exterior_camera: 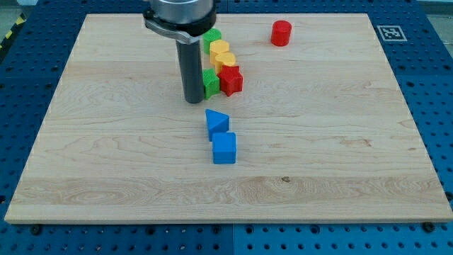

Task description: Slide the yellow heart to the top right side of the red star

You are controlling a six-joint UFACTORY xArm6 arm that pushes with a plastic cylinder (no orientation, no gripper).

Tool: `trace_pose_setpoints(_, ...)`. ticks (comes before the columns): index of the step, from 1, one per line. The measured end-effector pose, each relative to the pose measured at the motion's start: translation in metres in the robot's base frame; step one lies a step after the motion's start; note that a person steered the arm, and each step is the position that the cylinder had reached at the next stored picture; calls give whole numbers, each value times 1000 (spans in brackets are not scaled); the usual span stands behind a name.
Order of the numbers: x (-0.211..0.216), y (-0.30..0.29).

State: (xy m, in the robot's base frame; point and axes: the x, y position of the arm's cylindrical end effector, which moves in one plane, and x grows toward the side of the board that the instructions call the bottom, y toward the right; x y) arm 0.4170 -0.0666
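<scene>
So my tip is planted on the wooden table a bit above its middle, touching or just about touching the left side of a green block. No claw on me, just a plain rod, so nothing spread or pinching. The yellow heart sits toward the table's top edge, right against the top of the red star, with another yellow block and a second green block stacked up behind it. A red cylinder sits off toward the top right corner. A blue triangle and blue cube sit near the table's centre.
</scene>
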Motion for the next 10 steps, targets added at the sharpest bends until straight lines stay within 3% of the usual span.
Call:
trace_pose_setpoints(2, -2, -1)
trace_pose_setpoints(5, -31, -80)
trace_pose_setpoints(6, -56, -57)
trace_pose_setpoints(9, -70, 84)
trace_pose_setpoints(10, -70, 82)
